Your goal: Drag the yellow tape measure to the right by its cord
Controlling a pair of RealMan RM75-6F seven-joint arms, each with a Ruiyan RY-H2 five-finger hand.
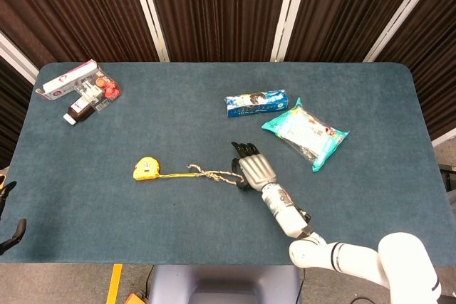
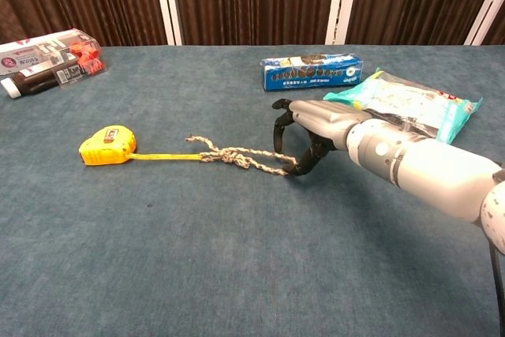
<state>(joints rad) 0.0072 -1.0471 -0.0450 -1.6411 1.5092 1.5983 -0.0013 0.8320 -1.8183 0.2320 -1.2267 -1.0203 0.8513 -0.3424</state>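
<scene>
Tape measure [image 1: 145, 169]: yellow, lying flat left of centre on the blue bench [image 1: 370, 197], a short yellow strip drawn out of it toward the right.

Cord [image 1: 212, 174]: braided, pale, knotted midway, running right from the end of the strip to the right hand.

Right hand [image 1: 255, 169]: palm down at the cord's right end. The head view shows only its back and dark fingertips. The chest view shows the fingers [image 2: 279, 125] curled downward over the cord end and the thumb reaching in from below, its tip at the cord; whether the cord is actually pinched I cannot tell.

Left hand [image 1: 8, 218]: seen in the head view only, at the bench's lower left edge, dark fingers spread, holding nothing.

Biscuit pack [image 2: 312, 70]: blue, behind the right hand.

Snack bag [image 2: 406, 100]: teal, just right of the pack.

Boxes and bottle [image 1: 83, 90]: far left corner, grouped together.
</scene>
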